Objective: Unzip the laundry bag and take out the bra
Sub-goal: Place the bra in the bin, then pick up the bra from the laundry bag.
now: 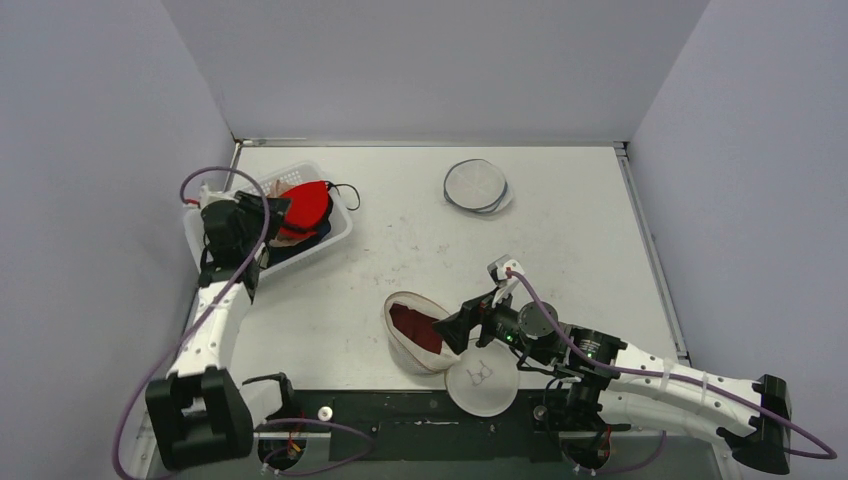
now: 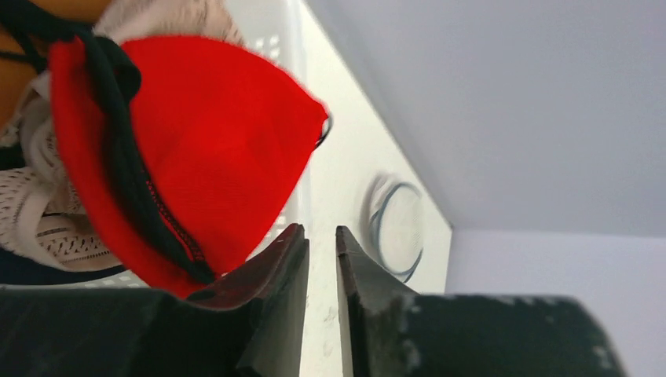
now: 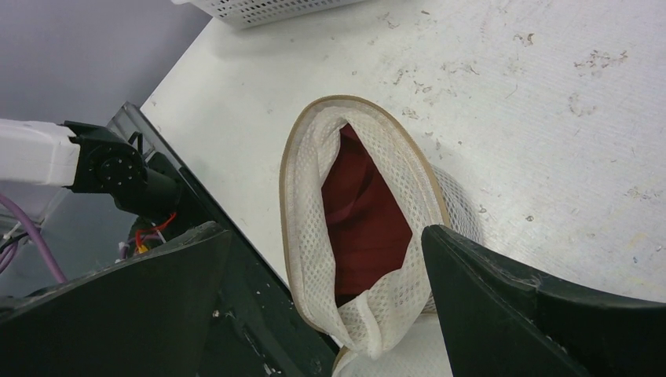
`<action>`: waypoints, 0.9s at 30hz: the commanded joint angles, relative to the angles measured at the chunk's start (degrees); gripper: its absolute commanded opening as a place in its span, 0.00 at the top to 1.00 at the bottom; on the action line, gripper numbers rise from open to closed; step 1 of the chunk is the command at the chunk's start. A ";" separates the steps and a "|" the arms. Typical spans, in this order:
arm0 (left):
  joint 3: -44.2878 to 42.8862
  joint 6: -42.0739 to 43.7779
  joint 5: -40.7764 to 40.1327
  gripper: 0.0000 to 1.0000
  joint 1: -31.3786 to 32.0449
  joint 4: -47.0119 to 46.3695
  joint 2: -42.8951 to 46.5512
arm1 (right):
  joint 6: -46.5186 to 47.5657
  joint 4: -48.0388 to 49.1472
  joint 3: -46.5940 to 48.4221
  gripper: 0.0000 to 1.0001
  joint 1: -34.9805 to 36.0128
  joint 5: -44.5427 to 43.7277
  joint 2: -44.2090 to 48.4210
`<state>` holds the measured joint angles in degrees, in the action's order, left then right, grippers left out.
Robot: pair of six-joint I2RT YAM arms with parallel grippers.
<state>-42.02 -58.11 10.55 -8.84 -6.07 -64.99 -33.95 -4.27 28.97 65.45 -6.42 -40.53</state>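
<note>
Your R gripper hangs wide open and empty, right over the mouth of the mesh laundry bag. Bag's already unzipped and lies near the front edge of the table, w/ the dark red bra showing inside. Your L gripper has its jaws barely apart, nothing between them, just beside a bright red bra in the white basket. The dark red bra looks light, soft and floppy, and will prob. snag on the mesh. Pinch a bunched fold near the opening, not a strap, and expect the bag to lift w/ it.
</note>
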 commanded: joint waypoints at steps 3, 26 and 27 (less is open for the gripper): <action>-0.88 -1.12 2.99 0.86 0.57 -8.18 -14.75 | 0.15 1.11 -0.13 0.02 0.42 -1.95 1.52; -2.61 7.63 -3.77 0.55 12.33 19.92 18.17 | -2.39 1.28 -0.12 0.05 0.54 -6.81 -5.68; -1.46 7.87 -4.77 0.54 16.09 20.84 20.82 | -2.51 1.39 -0.02 0.06 0.60 -6.88 -7.06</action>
<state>-42.54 -54.85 7.92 -2.79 6.07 -53.60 -35.42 -4.75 27.38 65.67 -10.81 -43.48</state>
